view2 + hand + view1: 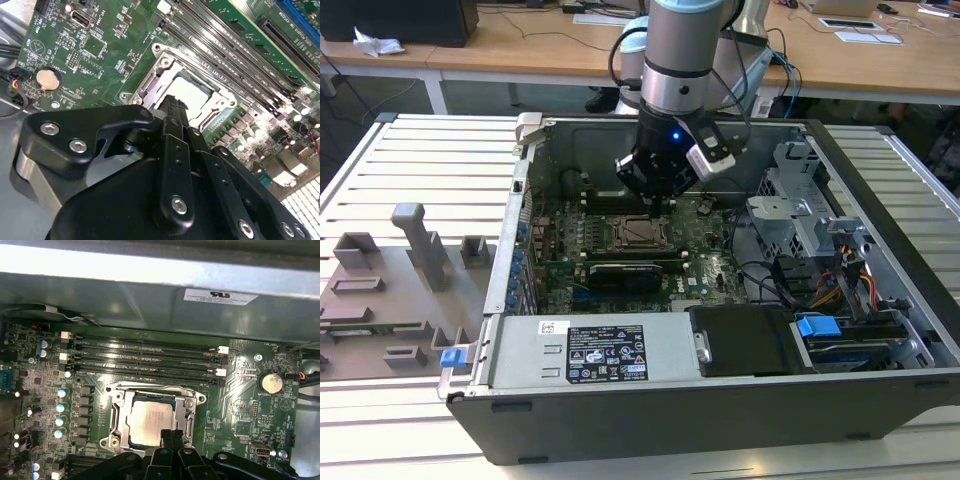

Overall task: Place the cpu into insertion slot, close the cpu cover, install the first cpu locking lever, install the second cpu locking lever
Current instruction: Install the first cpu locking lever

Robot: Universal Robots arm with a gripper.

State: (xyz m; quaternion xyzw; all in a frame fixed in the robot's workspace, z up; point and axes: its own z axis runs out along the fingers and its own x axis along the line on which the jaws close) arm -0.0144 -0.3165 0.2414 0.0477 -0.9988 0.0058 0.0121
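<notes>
Gripper (171, 436) hovers just above the cpu (150, 421) (seated under its closed cover (186, 402)), jaws pressed together.

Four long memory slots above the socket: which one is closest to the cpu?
The one bordering the cpu cover, last of the four memory slots counted from the case wall. The cpu sits just beyond it; the gripper hovers there.

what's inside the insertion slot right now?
The cpu lies inside the insertion slot, its pale metal top showing through the cpu cover window. The gripper hangs over one edge, hiding that part. Contacts underneath are covered.
</notes>
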